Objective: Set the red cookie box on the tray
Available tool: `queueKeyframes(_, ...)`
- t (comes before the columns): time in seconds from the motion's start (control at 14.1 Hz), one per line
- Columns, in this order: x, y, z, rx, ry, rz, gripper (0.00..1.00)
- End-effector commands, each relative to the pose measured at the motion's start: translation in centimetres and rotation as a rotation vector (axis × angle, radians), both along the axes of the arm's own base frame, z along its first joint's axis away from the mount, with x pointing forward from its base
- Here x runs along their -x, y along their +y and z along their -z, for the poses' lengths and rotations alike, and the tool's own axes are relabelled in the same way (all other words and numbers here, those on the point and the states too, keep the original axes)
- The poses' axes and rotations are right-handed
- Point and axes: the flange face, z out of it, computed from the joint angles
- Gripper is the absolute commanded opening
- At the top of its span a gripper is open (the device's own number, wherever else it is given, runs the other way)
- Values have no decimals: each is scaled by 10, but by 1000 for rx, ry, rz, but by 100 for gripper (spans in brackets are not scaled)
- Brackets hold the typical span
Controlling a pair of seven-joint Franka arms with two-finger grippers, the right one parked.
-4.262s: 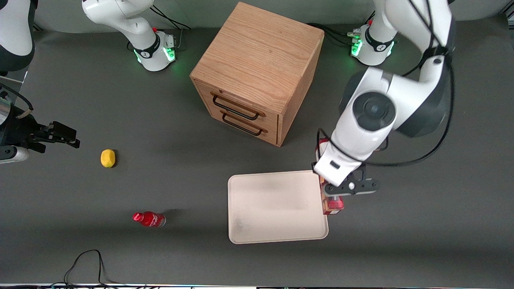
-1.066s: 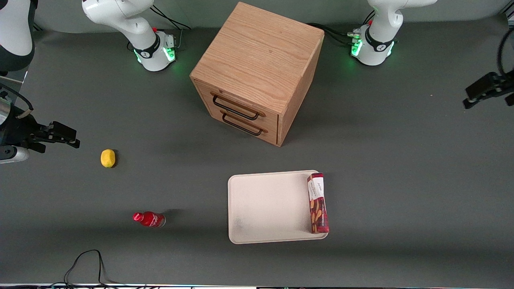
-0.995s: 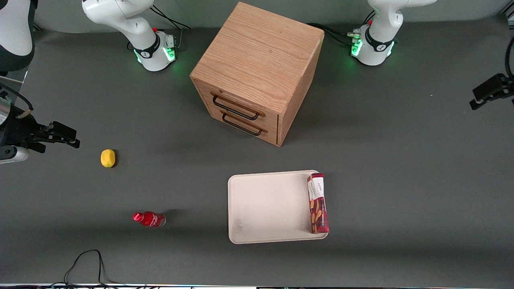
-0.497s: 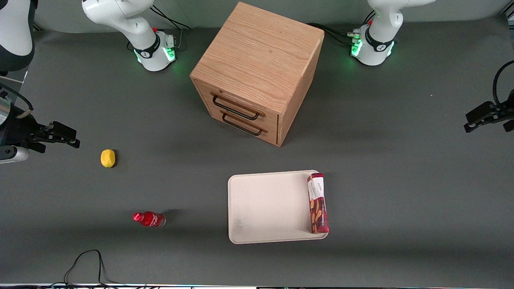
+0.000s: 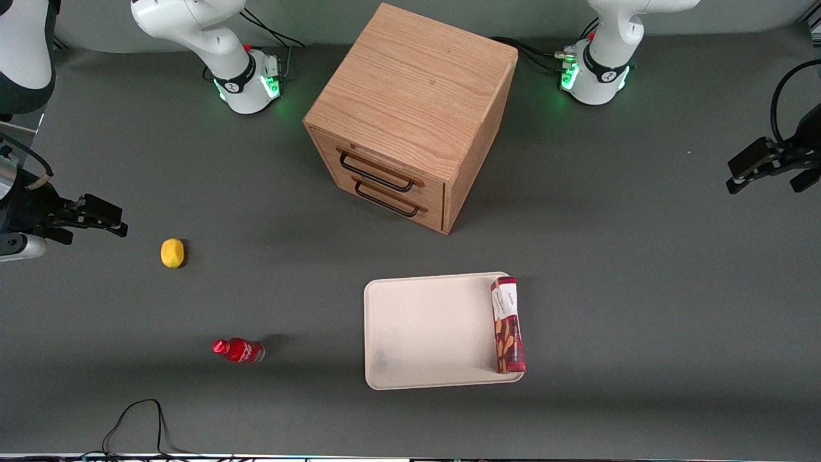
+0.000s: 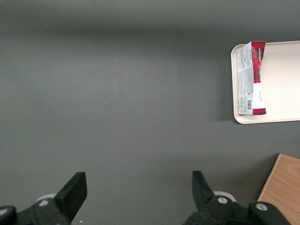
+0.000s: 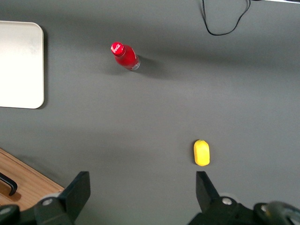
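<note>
Cookie box, flat dark-red rectangular carton with white label panel and tan biscuit pictures [image 5: 508, 325], is seen lying flat on large cream-white rectangular tray with rounded corners and low rim [image 5: 426, 333], along the tray edge toward the working arm's end of the table, long side parallel to that rim. Nothing is touching the box. In the left wrist view the carton [image 6: 251, 78] is shown at the same tray edge [image 6: 281, 84], white panel up. Black two-finger gripper of the left arm [image 5: 766, 168] is held high over bare dark-grey table [image 5: 641, 269], well apart from tray and box, toward the working arm's end; fingers [image 6: 74, 193] are spread wide with nothing between them. Wooden two-drawer cabinet with black handles [image 5: 410, 115] is placed farther from the front camera than the tray, drawers closed. Small red bottle [image 5: 238, 350] and yellow lemon-like fruit [image 5: 172, 253] are lying toward the parked arm's end.
</note>
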Motion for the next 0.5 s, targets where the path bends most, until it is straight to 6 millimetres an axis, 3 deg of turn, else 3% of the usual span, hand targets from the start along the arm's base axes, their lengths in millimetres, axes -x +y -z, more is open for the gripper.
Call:
queueKeyframes(0.0,1,-2,-6,9,5,-47,100)
queueKeyframes(0.14,2,-15,-8,8,8,-52,100)
queueKeyframes(0.43,7,-12,-9,6,43,-40,100)
